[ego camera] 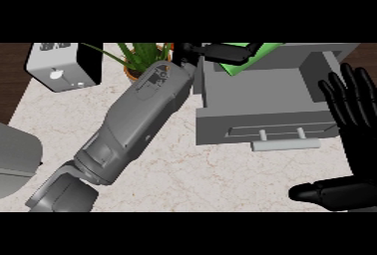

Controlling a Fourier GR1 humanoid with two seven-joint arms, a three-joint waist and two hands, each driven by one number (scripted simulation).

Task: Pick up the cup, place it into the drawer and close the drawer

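Left hand (221, 52) curled around green cup (254, 60), held over back of open drawer (258, 94). Right hand (353, 124) rests at right edge, fingers straight and spread, beside drawer.

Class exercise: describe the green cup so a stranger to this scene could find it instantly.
Start at the grey open drawer on the right of the counter. At its back edge, the left hand holds the cup over it. It is the only bright green solid object there.
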